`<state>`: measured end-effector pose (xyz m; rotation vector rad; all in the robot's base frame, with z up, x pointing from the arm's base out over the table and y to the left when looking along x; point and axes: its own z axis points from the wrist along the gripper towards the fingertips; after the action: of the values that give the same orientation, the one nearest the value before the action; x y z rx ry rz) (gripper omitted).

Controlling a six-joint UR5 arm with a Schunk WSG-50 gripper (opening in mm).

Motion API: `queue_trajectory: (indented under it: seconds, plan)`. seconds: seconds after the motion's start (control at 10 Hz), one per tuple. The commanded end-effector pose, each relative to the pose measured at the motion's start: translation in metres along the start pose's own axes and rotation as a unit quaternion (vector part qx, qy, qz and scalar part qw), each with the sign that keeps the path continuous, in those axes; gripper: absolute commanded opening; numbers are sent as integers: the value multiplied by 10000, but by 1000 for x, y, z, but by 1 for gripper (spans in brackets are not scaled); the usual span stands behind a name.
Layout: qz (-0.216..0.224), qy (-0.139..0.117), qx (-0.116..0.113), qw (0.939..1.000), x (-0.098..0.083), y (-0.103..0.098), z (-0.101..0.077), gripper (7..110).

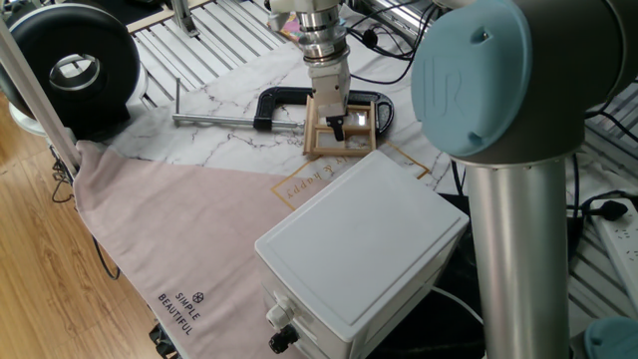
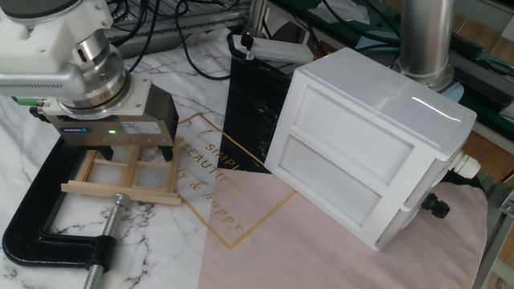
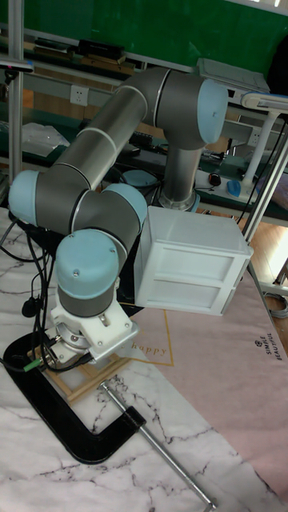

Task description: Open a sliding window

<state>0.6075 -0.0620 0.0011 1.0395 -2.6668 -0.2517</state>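
Observation:
The sliding window is a small tan wooden frame with pale panes, lying flat on the marble top. It also shows in one fixed view as the sliding window and in the tall view as the sliding window, mostly under the wrist. My gripper stands slightly tilted over its far half, open. One dark finger sits by the right side bar and the other near the left panes. From the other side the gripper covers the window's middle. Whether the fingertips touch the wood is hidden.
A black C-clamp wraps the window's left side, its screw rod reaching left. A large white box stands on the pink cloth to the right. A round black device sits at the far left corner.

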Motion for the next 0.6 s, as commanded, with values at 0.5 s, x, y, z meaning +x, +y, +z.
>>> queue_trajectory:
  seconds: [0.5]
  plan:
    - [91, -249, -187, 9995, -7, 10, -5, 88]
